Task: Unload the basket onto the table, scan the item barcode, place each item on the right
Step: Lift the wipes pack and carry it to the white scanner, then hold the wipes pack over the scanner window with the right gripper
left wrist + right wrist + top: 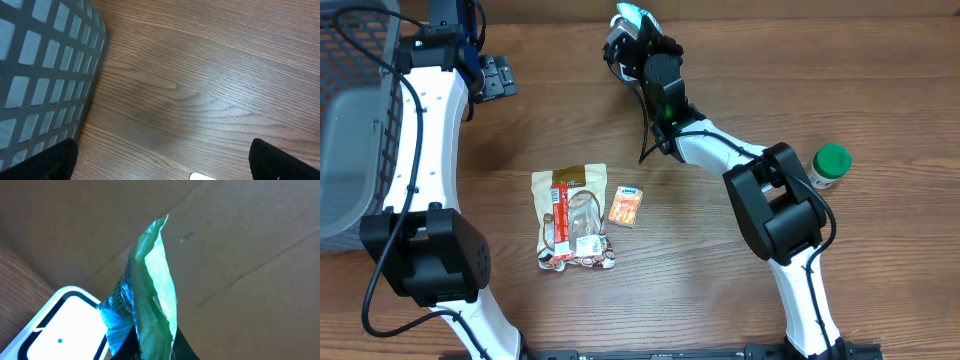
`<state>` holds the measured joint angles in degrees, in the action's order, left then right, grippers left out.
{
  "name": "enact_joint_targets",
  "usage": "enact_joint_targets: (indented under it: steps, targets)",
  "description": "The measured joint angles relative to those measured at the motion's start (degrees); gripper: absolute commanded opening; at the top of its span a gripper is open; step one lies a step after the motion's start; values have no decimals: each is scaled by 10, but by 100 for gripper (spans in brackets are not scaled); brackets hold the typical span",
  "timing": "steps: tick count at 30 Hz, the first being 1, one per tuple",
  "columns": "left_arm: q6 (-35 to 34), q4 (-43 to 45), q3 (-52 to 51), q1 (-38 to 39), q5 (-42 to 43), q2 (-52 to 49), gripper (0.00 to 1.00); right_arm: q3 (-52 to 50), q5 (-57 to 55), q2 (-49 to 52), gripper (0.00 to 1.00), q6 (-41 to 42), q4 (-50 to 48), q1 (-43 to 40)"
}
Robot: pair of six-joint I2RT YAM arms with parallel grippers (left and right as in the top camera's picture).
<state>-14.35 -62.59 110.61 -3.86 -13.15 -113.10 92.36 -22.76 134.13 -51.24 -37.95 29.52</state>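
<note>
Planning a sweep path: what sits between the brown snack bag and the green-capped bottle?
Overhead view: a small orange packet beside the snack bag, then the right arm crossing before the green-capped bottle.

Nothing here can be read. The brown pouch [573,220] near the middle of the tabletop [720,290] carries a red strip of print. The orange packet [626,206] just beside it has a small blue-and-white label. The teal packet [150,295] shows dark marks on its crumpled side, all too blurred.
</note>
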Motion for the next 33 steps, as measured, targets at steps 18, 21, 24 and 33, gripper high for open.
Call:
enact_joint_targets:
  steps: [18, 21, 24, 33]
  targets:
    - [0, 0, 0, 0, 0, 0, 100, 0, 0, 24, 4, 0, 59, 13]
    - [0, 0, 0, 0, 0, 0, 100, 3, 0, 24, 4, 0, 68, 13]
    - [0, 0, 0, 0, 0, 0, 100, 3, 1, 24, 4, 0, 69, 13]
    - [0, 0, 0, 0, 0, 0, 100, 3, 9, 24, 4, 0, 64, 13]
